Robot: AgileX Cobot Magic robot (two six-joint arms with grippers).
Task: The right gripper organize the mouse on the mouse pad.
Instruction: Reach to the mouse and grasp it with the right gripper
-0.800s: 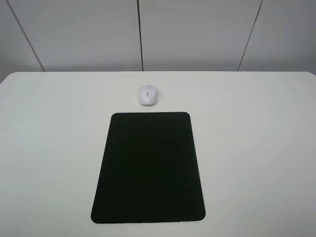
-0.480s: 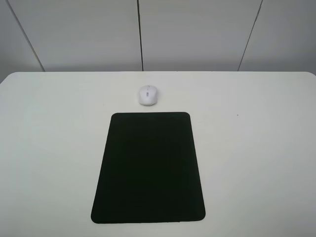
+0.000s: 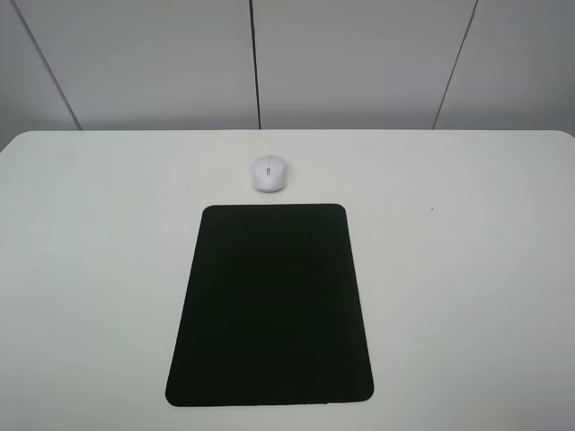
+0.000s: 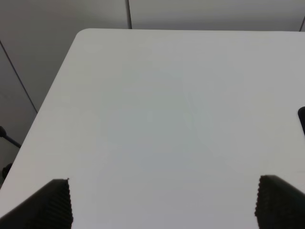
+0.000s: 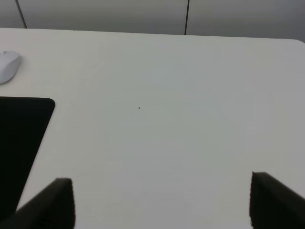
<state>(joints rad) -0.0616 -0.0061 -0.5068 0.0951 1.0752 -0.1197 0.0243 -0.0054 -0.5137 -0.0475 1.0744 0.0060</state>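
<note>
The white mouse (image 3: 269, 172) lies on the white table just beyond the far short edge of the black mouse pad (image 3: 269, 305), not touching it. Neither arm shows in the high view. In the right wrist view my right gripper (image 5: 162, 204) is open and empty, its fingertips (image 5: 53, 202) spread wide above bare table; the mouse (image 5: 7, 66) and a corner of the pad (image 5: 19, 138) sit far off to one side of it. My left gripper (image 4: 164, 205) is open and empty over bare table, with a sliver of the pad (image 4: 302, 118) at the picture's edge.
The white table (image 3: 467, 269) has rounded corners and a grey panelled wall (image 3: 359, 63) behind its far edge. A tiny dark speck (image 3: 432, 210) lies on the table right of the pad. The table's left edge (image 4: 52, 95) shows in the left wrist view.
</note>
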